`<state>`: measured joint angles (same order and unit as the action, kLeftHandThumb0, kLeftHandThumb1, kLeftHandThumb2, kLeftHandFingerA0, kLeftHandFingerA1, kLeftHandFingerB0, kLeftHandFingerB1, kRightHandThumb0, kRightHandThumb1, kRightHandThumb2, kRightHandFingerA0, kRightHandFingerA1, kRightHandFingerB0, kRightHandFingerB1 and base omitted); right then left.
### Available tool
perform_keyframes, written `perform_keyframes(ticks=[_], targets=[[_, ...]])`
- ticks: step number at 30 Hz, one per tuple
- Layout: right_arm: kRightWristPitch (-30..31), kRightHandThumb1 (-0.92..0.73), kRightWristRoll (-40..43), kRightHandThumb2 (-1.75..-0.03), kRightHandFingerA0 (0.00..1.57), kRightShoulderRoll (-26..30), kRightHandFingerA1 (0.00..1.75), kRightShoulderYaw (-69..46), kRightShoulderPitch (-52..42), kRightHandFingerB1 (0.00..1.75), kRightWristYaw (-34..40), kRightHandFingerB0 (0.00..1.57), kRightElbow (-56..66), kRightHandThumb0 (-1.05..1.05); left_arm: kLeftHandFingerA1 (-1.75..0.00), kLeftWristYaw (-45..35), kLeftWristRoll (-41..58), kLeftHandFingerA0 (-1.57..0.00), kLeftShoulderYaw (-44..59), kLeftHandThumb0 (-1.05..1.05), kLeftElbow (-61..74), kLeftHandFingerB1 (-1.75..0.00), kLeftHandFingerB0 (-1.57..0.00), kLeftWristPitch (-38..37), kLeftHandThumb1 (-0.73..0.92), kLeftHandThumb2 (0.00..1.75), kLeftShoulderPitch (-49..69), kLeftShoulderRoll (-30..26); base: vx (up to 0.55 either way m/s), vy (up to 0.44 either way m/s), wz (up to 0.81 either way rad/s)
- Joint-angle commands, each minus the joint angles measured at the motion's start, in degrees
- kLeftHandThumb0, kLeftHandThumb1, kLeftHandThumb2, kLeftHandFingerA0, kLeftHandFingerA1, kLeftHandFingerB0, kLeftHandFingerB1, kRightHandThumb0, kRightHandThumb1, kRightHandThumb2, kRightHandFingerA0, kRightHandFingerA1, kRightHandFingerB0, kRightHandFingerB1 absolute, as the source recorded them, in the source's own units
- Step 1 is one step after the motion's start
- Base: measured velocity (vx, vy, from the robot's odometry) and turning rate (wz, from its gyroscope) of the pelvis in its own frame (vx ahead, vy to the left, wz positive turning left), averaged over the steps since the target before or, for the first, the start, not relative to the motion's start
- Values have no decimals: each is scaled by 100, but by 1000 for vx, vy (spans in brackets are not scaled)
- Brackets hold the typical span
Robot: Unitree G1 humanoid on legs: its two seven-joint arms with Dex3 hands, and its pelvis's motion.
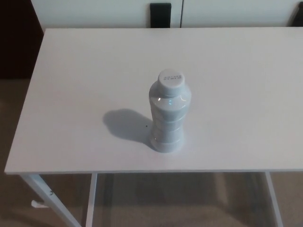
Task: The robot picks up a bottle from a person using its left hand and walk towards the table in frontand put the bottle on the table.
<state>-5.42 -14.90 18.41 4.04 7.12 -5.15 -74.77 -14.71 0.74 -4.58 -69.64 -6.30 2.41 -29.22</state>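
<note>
While neither hand showed, so I couldn't tell their state, the bottle [167,113] stood upright near the front edge of the bench [71,71], shadow [125,124] falling left, cap [171,79] print too blurred to read.

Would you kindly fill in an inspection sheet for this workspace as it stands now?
Surface: flat white rectangular table, on white frame legs.
Job's things: pale grey ribbed plastic bottle with round white cap, standing upright on the table, nearer the front edge, shadow to its left.
Clutter: nothing seen.
Hands: left hand and right hand not in view.
Cables: nothing seen.
Surroundings: tan floor; white panel and small black object behind the table.
</note>
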Motion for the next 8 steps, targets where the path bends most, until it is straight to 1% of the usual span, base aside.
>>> perform_keyframes(ticks=[1,3,7,8], targets=[[-63,-72,114,-62,68,44,44,-122,-63,39,186,52,-17,-41,-76,631,-344,-59,57,-40,-322,-29,-20,-552,63,59,-98,16,0,0,0],[-74,-72,105,-62,69,40,45,-135,-66,39,176,54,-14,-41,-79,672,-387,-59,58,-39,-375,-30,-20,-602,64,59,-111,30,0,0,0],[-105,-72,89,-62,68,41,45,-138,-80,39,177,54,-8,-41,-77,672,-395,-58,142,-39,-427,-30,-21,-684,64,59,-109,58,0,0,0],[-103,-72,98,-62,68,39,45,-147,-81,39,177,53,-7,-41,-74,705,-431,-58,128,-39,-442,-30,-21,-671,65,60,-121,61,0,0,0]])
